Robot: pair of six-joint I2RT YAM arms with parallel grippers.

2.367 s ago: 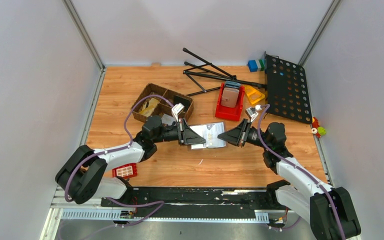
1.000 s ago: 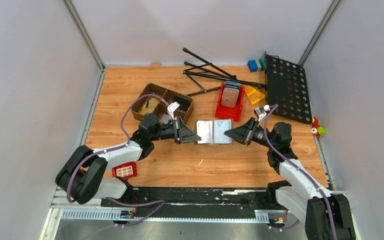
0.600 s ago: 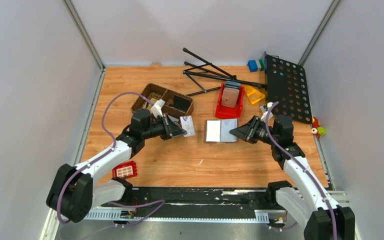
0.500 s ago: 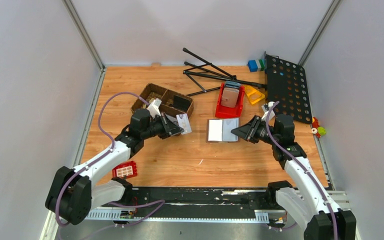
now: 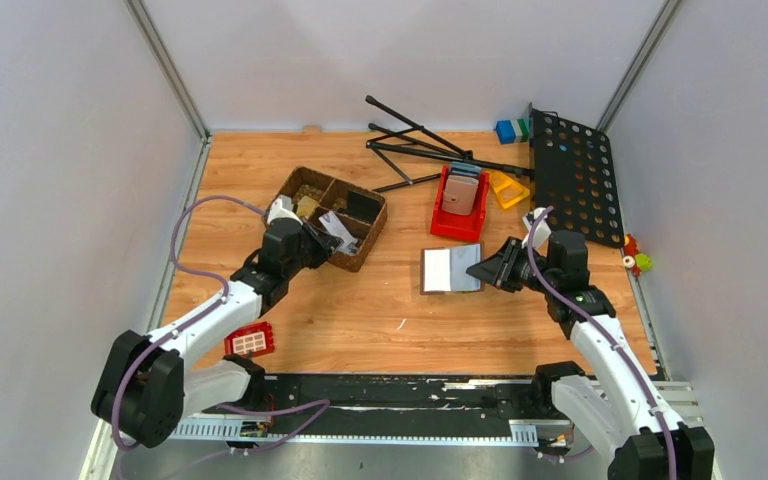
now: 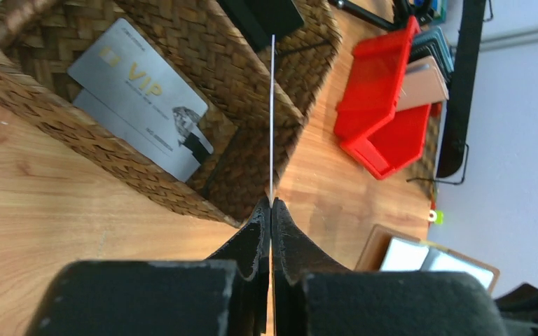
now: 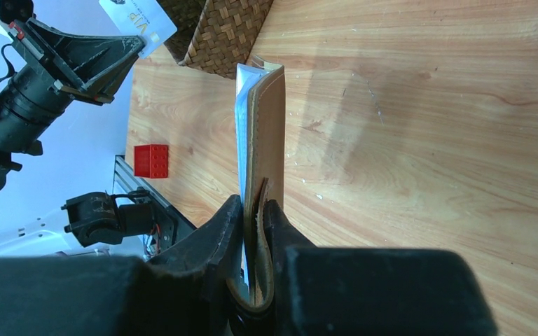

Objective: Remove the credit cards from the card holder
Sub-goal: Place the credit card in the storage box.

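two cards (image 6: 139,92) lie in the basket (image 6: 63,119) at 10 o'clock; left gripper (image 6: 271,204) pinches a third card (image 6: 272,119) over it. right gripper (image 7: 254,203) clamps the holder (image 7: 270,119), maybe not empty

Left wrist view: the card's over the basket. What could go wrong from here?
The card is pinched by one edge in the left hand, close to the wall of the wicker basket; released here, it may catch the rim and fall outside. The right hand grips only one end of the card holder, so it might slip or sag.
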